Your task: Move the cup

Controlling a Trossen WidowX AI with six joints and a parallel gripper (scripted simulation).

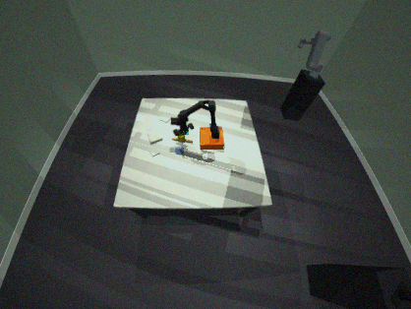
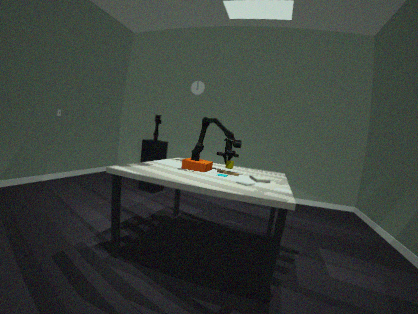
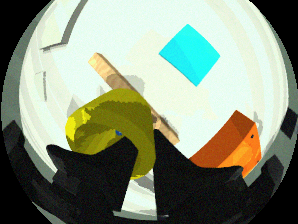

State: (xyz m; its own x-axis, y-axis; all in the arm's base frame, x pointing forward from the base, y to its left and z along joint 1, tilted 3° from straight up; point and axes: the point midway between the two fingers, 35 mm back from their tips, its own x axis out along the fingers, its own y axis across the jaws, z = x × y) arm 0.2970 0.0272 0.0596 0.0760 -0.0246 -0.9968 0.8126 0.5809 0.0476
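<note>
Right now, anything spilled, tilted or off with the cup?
The yellow cup looks tilted in the gripper, its mouth turned sideways in the wrist view. No marbles show on the table. The cyan pad lies ahead, unoccupied.

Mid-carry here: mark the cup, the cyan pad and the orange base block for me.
cup (image 3: 109, 123), wrist view: yellow outer wall, gripped between the jaws.
cyan pad (image 3: 189, 54), wrist view: middle of its flat top.
orange base block (image 1: 211, 140), top view: top face, in front of the arm's foot.

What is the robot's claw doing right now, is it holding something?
Gripper: closed on the yellow cup, holding it up above the table.
</note>
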